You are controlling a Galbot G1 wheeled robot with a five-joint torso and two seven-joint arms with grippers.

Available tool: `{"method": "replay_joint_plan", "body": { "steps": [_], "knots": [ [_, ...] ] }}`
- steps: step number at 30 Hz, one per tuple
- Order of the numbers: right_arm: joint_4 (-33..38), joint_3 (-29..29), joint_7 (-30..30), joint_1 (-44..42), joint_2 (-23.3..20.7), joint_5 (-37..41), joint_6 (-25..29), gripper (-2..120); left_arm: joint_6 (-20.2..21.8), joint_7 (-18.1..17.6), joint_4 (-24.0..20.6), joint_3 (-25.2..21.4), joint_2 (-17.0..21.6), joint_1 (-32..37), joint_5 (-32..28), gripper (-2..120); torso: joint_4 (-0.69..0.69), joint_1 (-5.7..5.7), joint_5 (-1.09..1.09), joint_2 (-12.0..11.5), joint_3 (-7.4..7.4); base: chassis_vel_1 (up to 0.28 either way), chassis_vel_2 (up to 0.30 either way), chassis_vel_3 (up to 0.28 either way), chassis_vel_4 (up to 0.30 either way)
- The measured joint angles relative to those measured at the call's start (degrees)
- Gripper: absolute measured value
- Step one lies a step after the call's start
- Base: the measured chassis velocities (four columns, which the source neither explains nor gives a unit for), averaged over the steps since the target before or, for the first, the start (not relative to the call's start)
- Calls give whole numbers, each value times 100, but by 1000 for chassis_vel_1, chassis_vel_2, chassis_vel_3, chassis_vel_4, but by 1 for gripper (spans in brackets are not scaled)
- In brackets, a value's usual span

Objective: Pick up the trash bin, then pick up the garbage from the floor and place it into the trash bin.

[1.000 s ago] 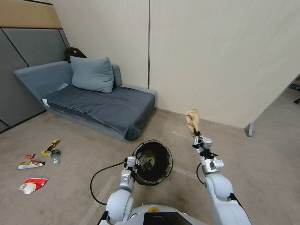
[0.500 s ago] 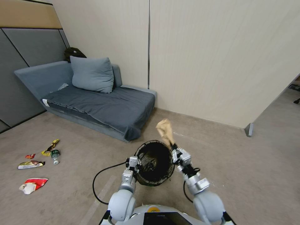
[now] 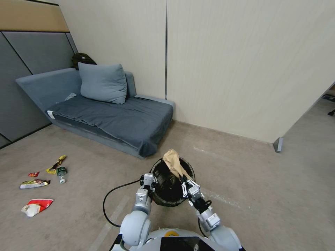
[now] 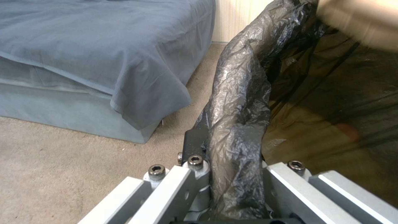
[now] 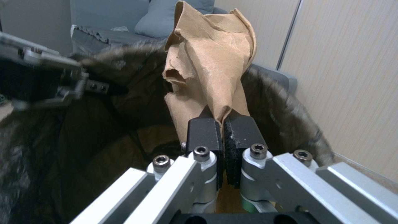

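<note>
Dangling that crumpled tan paper piece [image 5: 207, 62] over the black-lined round trash bin [image 3: 158, 200], the right gripper [image 5: 224, 124] is clamped on it while the left gripper [image 4: 232, 161] pinches the rim, so releasing off-centre might drop it outside.

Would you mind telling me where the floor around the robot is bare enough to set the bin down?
Bare carpet lies right of the trash bin, toward the wall, and between the bin and the sofa. The robot's left is crowded: wrappers, a bottle and a red-and-white wrapper lie scattered there.
</note>
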Motion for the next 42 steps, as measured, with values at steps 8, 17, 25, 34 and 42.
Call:
{"method": "replay_joint_plan", "body": {
  "steps": [8, 17, 25, 34, 42],
  "knots": [
    [-314, -45, 75, 47, 73, -113, 78, 0, 6, 0, -2, 37, -40, 3, 26, 1, 0, 0, 0, 0, 0, 0, 0, 0, 0],
    [-487, -131, 147, 107, 150, -273, 69, 26, 9, 6, -12, 94, -49, 9, 42, 1, 0, 0, 0, 0, 0, 0, 0, 0, 0],
    [-524, -159, 171, 114, 177, -359, 68, 57, -11, 7, 9, 128, -44, 9, 40, 1, 0, 0, -5, 0, 0, 0, 0, 0, 0],
    [-499, -185, 202, 114, 161, -390, 60, 88, -22, 7, 14, 140, -20, 8, 40, 1, 0, 0, 0, 0, 0, 0, 0, 0, 0],
    [-376, -201, 208, 59, 140, -437, 53, 100, -24, 5, -13, 152, -10, 18, 41, 1, 0, 0, 3, 0, 0, 0, 0, 0, 0]
  ]
}}
